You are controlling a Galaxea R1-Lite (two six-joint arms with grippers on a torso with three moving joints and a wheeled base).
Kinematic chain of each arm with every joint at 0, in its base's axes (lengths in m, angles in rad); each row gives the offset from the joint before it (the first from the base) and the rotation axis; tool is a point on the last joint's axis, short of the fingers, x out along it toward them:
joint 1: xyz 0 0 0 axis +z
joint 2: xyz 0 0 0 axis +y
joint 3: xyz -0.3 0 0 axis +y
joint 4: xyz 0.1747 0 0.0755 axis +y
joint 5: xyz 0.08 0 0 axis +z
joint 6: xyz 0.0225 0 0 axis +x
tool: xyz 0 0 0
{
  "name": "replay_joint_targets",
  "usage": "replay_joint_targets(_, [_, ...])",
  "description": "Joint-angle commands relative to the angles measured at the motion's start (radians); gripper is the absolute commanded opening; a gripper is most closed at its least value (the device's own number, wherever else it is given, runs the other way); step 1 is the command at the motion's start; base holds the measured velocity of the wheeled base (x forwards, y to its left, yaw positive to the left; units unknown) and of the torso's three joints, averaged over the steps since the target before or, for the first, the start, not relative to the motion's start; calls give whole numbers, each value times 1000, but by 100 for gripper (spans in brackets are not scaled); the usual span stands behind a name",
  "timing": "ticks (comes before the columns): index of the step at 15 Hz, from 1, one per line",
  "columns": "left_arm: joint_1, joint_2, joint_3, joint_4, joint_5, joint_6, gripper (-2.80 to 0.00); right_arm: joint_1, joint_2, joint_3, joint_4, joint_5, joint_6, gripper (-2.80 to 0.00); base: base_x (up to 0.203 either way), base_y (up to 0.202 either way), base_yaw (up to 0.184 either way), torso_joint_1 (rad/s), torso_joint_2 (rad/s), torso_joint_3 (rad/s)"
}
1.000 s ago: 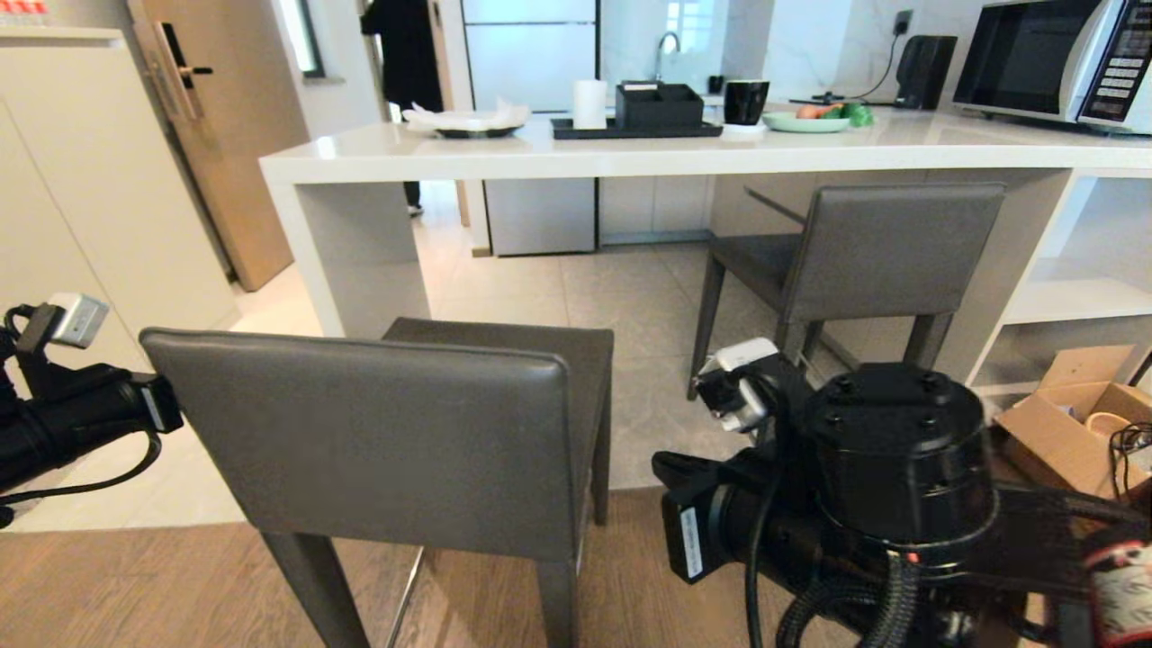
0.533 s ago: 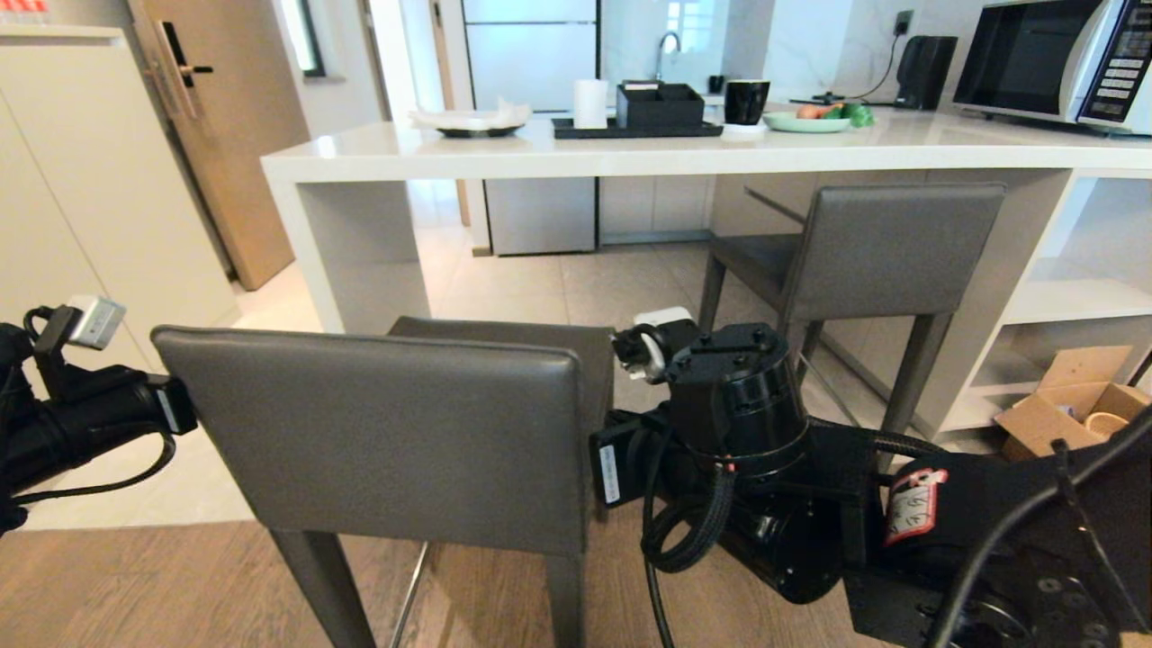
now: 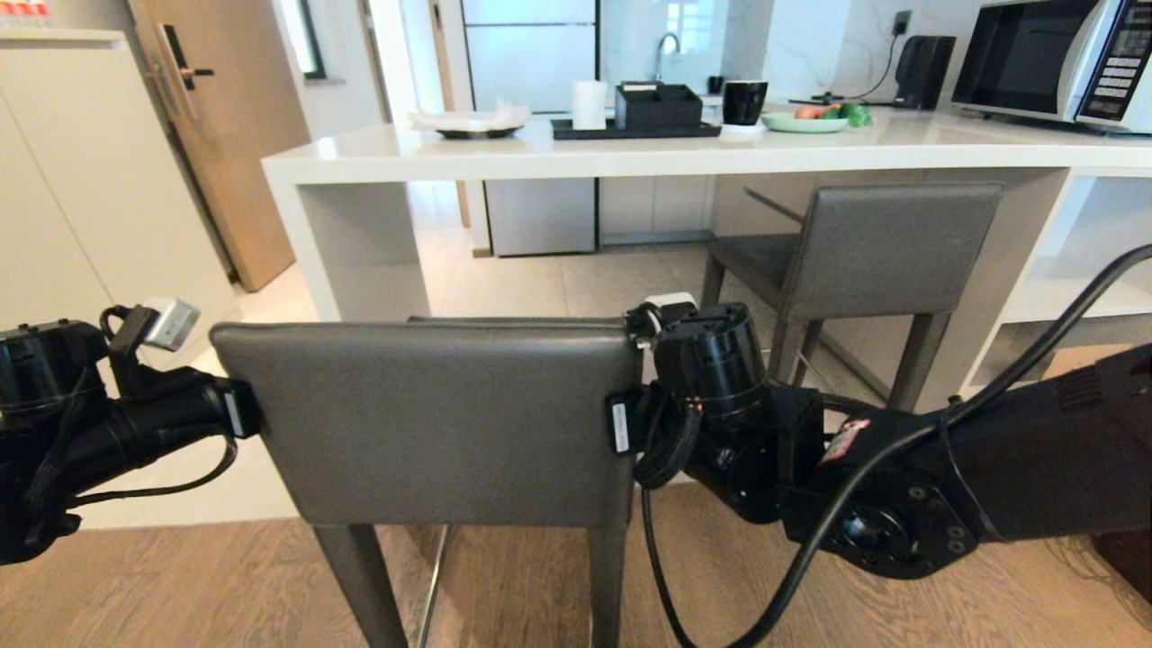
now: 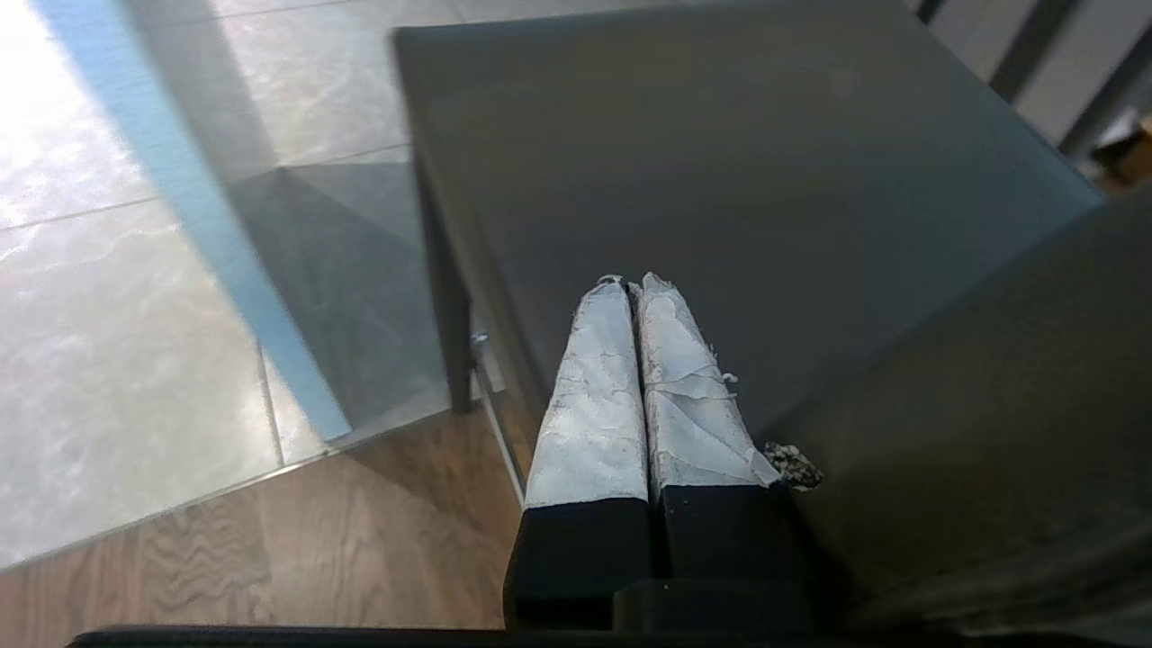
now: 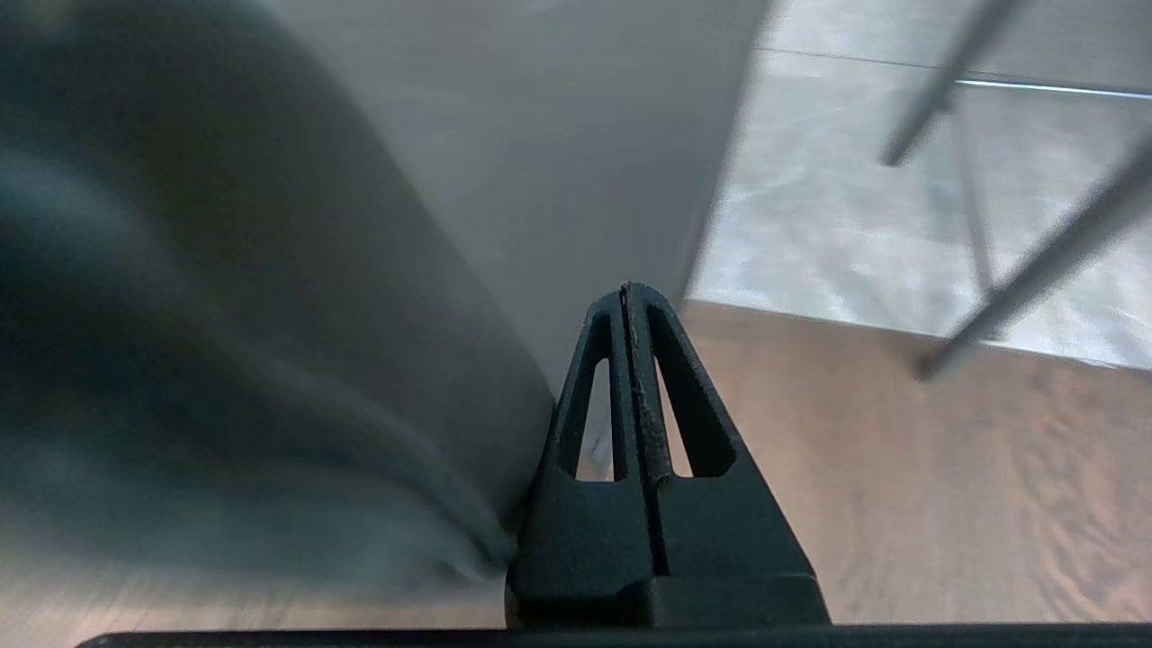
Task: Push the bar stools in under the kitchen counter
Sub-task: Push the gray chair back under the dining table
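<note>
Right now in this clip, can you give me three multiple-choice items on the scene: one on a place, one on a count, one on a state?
1. Where does the far grey leather bar stool stand?
A. Partly under the white stone kitchen counter
B. Beside the wooden door
C. On top of the counter

2. How many bar stools show in the head view?
A. One
B. Two
C. Four

3. How are the left pincer and the right pincer?
A. Both wide open
B. Both shut, holding nothing
C. Each clamped on a cup

Key: 1 A, its seat reaches under the slab. 2 B, the near grey leather stool and the far one. 3 B, each wrist view shows fingers pressed together at the near stool's sides.
</note>
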Motion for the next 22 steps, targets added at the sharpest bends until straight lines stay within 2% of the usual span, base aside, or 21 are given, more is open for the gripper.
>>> replay_joint_targets(1, [-36,-15,8,-6,7,-2,-280,-25,28,-28,-4,2,-12,-280,0,0,0,0,0,0])
replay_joint_targets(8, [-91,-64,78,-6,12,-5,-280,-107,63,-84,-3,0,-32,-280,0,0,0,0,0,0])
replay_joint_targets(13, [-98,-70,81,-6,13,-21,-280,-121,46,-85,-6,-2,-55,-280,0,0,0,0,0,0])
replay_joint_targets(15, [-126,-67,77,-6,57,-22,-280,-167,64,-97,-16,-2,-100,-280,0,0,0,0,0,0])
replay_joint_targets(17, [-165,-55,46,-6,125,-24,-280,-188,73,-100,-32,-2,-102,-280,0,0,0,0,0,0])
replay_joint_targets(19, [-196,-25,-13,-5,168,-36,-280,-182,56,-74,-46,-1,-99,-280,0,0,0,0,0,0])
replay_joint_targets(22, [-247,43,-95,-4,278,-41,-280,-132,15,18,-73,6,-97,-280,0,0,0,0,0,0])
